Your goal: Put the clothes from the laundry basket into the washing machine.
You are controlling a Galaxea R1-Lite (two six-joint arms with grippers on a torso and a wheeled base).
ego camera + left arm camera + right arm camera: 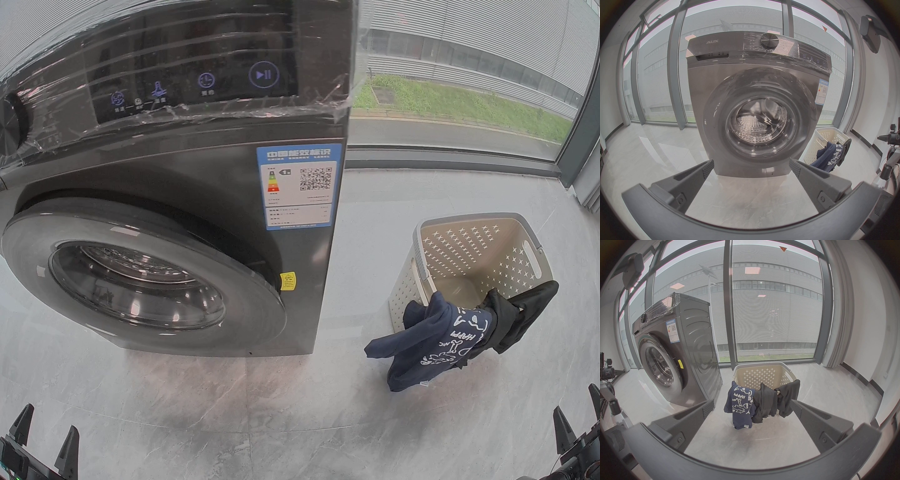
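Well, door shut, clothes draped, both grippers empty.
Left gripper (47,431) at lower left and right gripper (576,406) at lower right have fingers apart, holding nothing. Clothes (437,340) hang over the basket (478,250) rim, right of centre; a hard tug could tip it, and the washer (187,187) door (137,284) at left looks closed, blocking loading.

A navy printed sweatshirt (437,340) and a black garment (522,312) hid the near rim of the beige perforated laundry basket (475,250) ahead of my right gripper (575,400).
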